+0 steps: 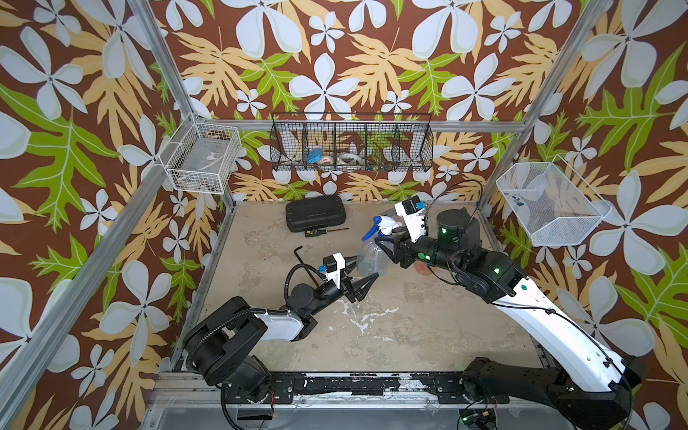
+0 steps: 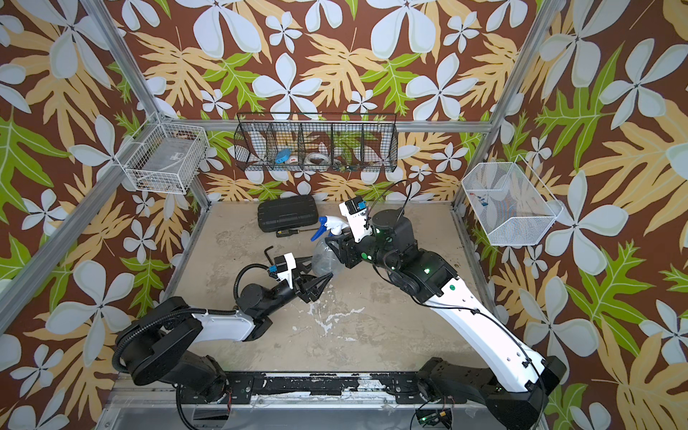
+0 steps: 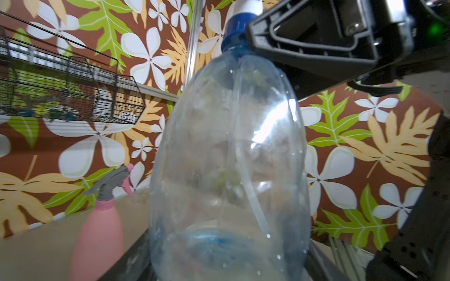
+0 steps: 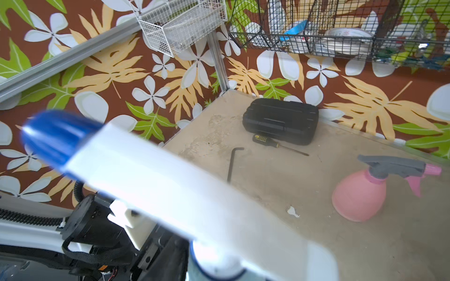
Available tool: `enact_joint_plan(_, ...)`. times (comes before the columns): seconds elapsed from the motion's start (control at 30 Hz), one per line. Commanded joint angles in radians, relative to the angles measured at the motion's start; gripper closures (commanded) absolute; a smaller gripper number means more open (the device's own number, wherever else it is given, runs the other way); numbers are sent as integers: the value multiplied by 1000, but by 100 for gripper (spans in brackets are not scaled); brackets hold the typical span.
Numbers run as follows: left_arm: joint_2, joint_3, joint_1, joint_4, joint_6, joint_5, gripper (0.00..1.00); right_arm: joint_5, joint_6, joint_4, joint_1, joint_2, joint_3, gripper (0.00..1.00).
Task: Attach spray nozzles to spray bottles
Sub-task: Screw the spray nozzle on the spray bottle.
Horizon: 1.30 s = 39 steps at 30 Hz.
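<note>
At the centre of the tabletop (image 1: 391,327), the left tool (image 1: 366,270) is closed on the lower body of the clear bottle (image 3: 229,155), which is held tilted. The right tool (image 1: 387,236) is set at the blue collar (image 3: 235,34) of the white and blue nozzle (image 1: 381,223); whether it clamps or stands clear cannot be told. The collar is seated on the neck, so tightening is judged to be in hand; a regrip for a further turn, or a release, is called for next. The bottle is thin, glossy and rounded, with a slim dip tube (image 3: 243,170) inside. The pink bottle (image 4: 358,197), conical and matt, is already fitted
</note>
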Motion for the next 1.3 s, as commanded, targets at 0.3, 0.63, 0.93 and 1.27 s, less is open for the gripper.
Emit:
enact_joint_plan(0.3,51,25,22,307,-270,211,56,-292,-61,106,-46,-49,-10,40)
enact_joint_plan(0.63,31,38,33,307,-315,258,56,-430,-66,137,-56,-58,-23,54)
enact_joint_plan(0.93,30,63,41,307,-348,296,57,-491,-48,118,-56,-22,0,71)
enact_joint_plan(1.27,8,52,50,224,-275,266,59,-469,-60,99,-56,-22,2,99)
